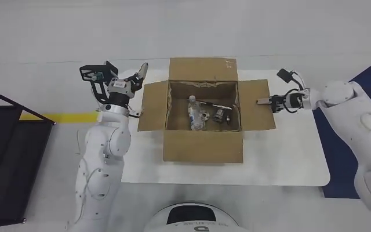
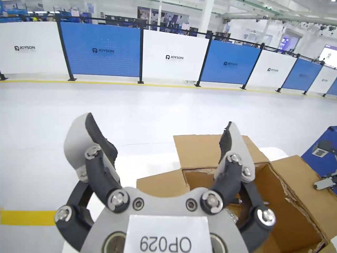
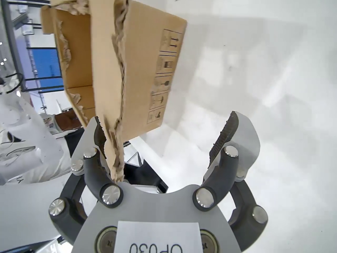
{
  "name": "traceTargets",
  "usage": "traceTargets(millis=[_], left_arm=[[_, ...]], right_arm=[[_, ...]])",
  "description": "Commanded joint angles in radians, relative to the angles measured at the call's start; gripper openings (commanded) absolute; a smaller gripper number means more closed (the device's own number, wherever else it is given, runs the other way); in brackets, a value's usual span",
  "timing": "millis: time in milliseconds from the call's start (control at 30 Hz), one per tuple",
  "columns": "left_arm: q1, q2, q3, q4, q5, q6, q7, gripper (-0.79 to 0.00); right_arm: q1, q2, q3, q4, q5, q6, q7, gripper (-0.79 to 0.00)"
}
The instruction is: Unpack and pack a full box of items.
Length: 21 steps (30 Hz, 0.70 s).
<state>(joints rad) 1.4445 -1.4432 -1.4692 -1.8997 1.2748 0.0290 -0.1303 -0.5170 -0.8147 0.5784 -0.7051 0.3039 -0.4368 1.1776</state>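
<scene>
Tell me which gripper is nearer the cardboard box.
Right. The right gripper is open astride the edge of the cardboard box's right flap; the left gripper hovers open off the left flap's far corner, apart from it.

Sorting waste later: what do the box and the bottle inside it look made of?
Box: corrugated cardboard, matte brown; the torn flap edges show fluting. Bottle: probably clear plastic, see-through with a pale cap, though too small to be sure.
</scene>
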Motion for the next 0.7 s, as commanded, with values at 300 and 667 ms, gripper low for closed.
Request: traceTargets(millis=[300,667], left_arm=[[-0.023,0.016,-0.091,0.192,0.109,0.051,-0.029,0.0],[-0.041,0.024,-0.101,0.296,0.126,0.03,-0.039,0.0]], right_arm=[[0.106,0.0,0.104,0.126,0.006,-0.189,-0.164,0.0],[0.103,0.016,0.103,-0.319,-0.227,-0.15,-0.181,-0.314]])
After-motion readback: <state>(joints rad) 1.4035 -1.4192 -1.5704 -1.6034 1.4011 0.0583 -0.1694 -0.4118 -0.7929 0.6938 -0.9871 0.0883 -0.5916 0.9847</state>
